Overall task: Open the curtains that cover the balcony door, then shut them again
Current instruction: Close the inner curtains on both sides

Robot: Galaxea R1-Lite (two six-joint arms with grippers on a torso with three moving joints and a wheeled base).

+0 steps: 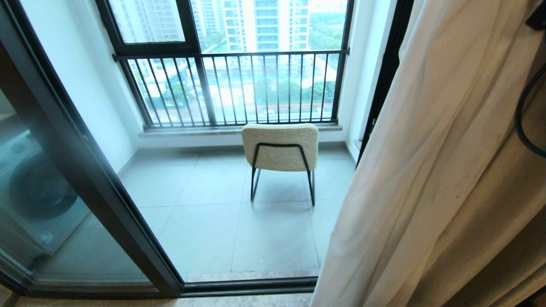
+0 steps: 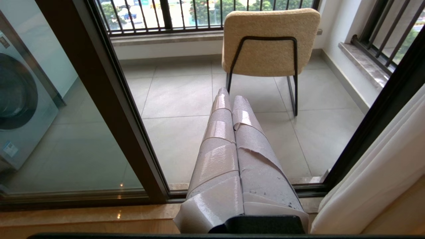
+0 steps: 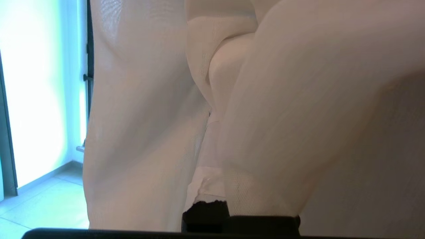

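Note:
The sheer white curtains (image 1: 426, 170) hang bunched at the right side of the doorway, so the middle is uncovered. The balcony door (image 1: 98, 179) shows as a dark frame with a glass panel on the left; the balcony floor lies beyond. In the right wrist view my right gripper (image 3: 212, 114) is buried in the curtains (image 3: 139, 116), its taped fingers (image 3: 207, 181) shut on a fold, with fabric draped over one of them. My left gripper (image 2: 232, 96) is shut and empty, pointing at the open doorway, with the curtains (image 2: 382, 172) to its right.
A beige chair (image 1: 280, 147) on black legs stands on the balcony tiles, its back towards me. Behind it is a black-barred railing window (image 1: 239, 89). A washing machine (image 1: 34, 192) shows through the left glass. A black cable (image 1: 522, 123) loops at the right edge.

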